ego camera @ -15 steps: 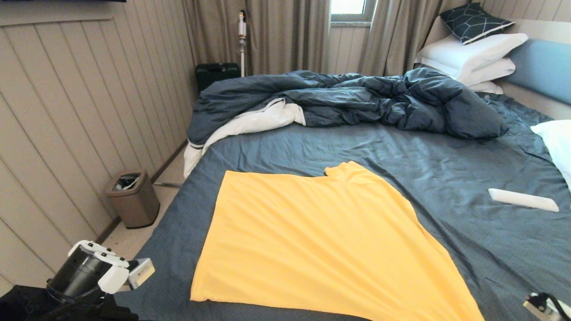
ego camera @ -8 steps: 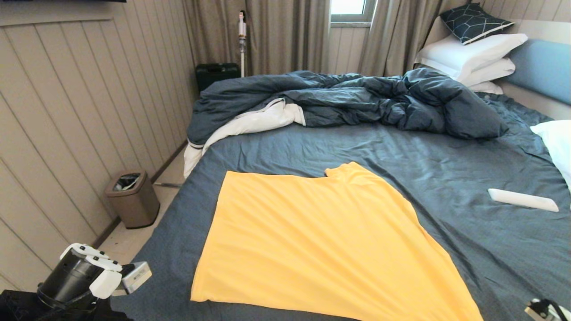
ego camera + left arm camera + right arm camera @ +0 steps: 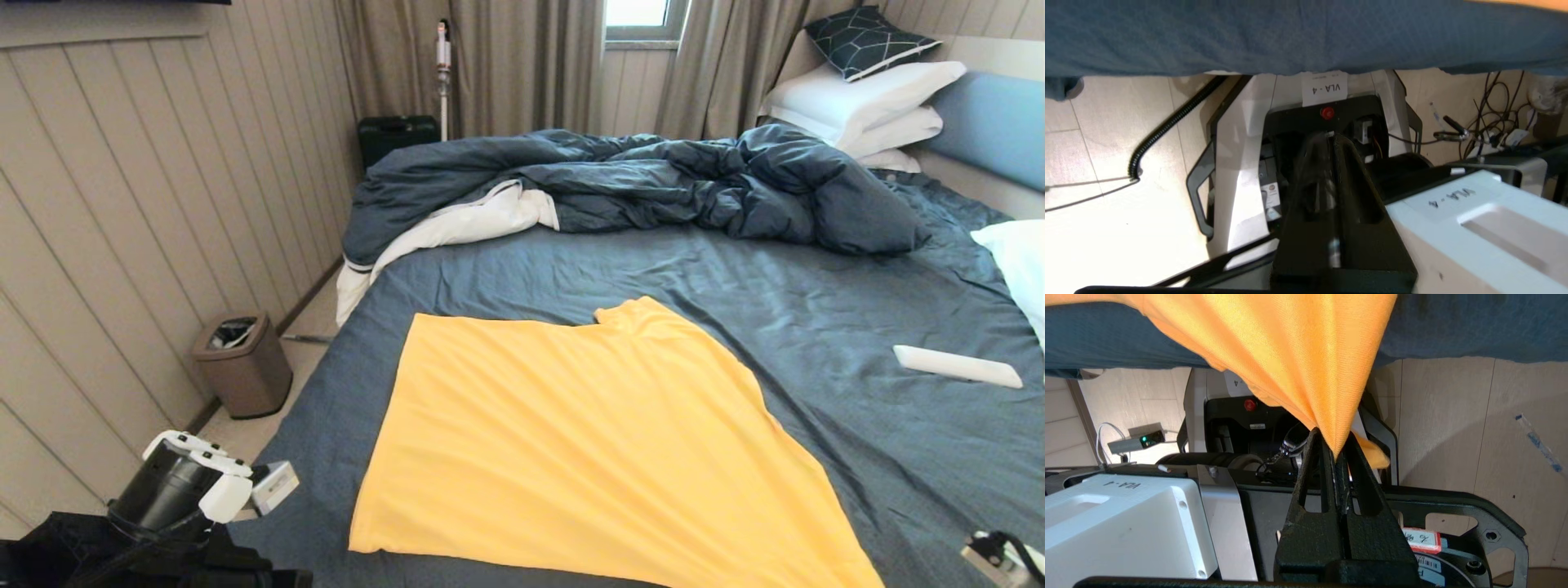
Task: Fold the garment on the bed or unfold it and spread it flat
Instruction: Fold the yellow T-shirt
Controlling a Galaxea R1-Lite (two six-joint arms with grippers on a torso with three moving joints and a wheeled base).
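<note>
The garment (image 3: 588,445) is lying mostly flat on the near half of the bed (image 3: 816,294), its long axis running from eleven o'clock toward five. The right gripper (image 3: 1336,451) is pinching the five o'clock corner off the bed edge, probably keeping it taut. The left gripper (image 3: 1327,141), nearly closed and empty, is hanging at seven o'clock.

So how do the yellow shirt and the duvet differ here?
The garment is bright yellow, the duvet dark blue. The garment lies spread nearly flat, the duvet bunched in a heap. The right claw pinches the garment's corner; nothing holds the duvet. Both lie on the bed.
</note>
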